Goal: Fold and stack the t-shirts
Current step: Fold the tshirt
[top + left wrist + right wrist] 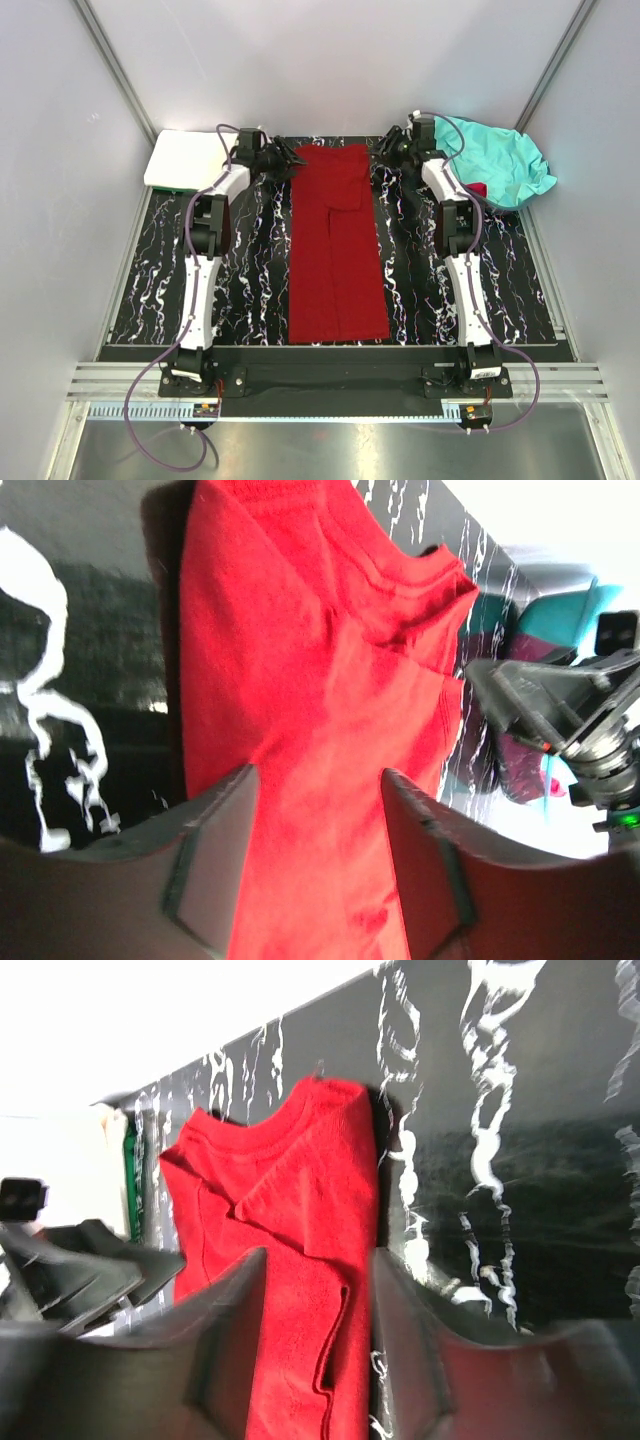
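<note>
Dark red t-shirt flat on mat; collar end between both arms' spread jaws, apparently ungripped.

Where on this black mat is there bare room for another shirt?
Bare mat lies between the red shirt and the left arm, between it and the right arm, and outside both arms. Crowded along the far edge: left claw, right claw, white folded shirt, turquoise shirt.

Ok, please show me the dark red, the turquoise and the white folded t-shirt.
dark red t-shirt [335, 270]: top view, middle of the cloth.
turquoise t-shirt [505, 160]: top view, crumpled middle.
white folded t-shirt [185, 158]: top view, flat top.
</note>
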Controlling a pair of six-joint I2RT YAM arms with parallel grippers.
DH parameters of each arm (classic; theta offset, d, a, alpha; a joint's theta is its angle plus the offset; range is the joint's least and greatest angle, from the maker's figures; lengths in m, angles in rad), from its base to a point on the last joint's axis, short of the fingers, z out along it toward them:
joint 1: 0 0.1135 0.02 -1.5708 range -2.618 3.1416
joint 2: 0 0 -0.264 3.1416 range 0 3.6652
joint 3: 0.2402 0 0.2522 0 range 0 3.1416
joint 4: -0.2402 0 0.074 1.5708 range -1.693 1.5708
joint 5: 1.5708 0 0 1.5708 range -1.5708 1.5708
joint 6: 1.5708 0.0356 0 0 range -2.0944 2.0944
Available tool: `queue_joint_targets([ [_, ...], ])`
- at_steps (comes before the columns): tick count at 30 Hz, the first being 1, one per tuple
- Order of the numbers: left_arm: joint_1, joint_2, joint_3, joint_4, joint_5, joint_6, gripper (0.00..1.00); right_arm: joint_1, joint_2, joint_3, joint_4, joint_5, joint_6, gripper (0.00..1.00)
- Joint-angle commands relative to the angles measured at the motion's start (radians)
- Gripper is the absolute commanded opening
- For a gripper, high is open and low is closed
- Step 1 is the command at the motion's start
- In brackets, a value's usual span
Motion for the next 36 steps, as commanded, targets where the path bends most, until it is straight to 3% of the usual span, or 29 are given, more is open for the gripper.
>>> queue_joint_targets([
  [1,-0.001,-0.137,0.062,-0.097,0.001,0.107,0.61,-0.013,-0.047,0.107,-0.079,0.058,-0.046,0.57],
  [4,-0.006,-0.230,0.093,-0.241,-0.078,0.232,0.69,-0.024,-0.114,0.151,-0.231,0.129,-0.098,0.71],
  [8,-0.033,-0.410,-0.036,-0.390,-0.255,0.394,0.82,-0.032,-0.332,0.016,-0.459,0.222,-0.190,0.88],
  [11,-0.046,-0.554,-0.204,-0.447,-0.312,0.446,0.81,-0.032,-0.450,-0.165,-0.567,0.239,-0.230,0.88],
  [14,-0.075,-0.738,-0.450,-0.449,-0.300,0.419,0.76,-0.027,-0.699,-0.461,-0.619,0.204,-0.253,0.87],
  [17,-0.153,-0.954,-0.800,-0.425,-0.318,0.435,0.74,-0.009,-0.943,-0.906,-0.563,0.146,-0.279,0.85],
  [24,-0.325,-1.382,-1.287,-0.407,-0.260,0.250,0.67,0.153,-1.407,-1.499,-0.523,0.052,-0.266,0.73],
  [29,-0.377,-1.507,-1.482,-0.427,-0.249,0.130,0.61,0.338,-1.684,-1.863,-0.391,0.043,0.008,0.63],
  [32,-0.392,-1.527,-1.545,-0.398,-0.218,0.080,0.54,0.359,-1.804,-1.980,-0.363,0.061,0.091,0.56],
  [36,-0.449,-1.509,-1.604,-0.346,-0.211,0.026,0.53,0.362,-1.851,-2.029,-0.374,0.072,0.109,0.53],
])
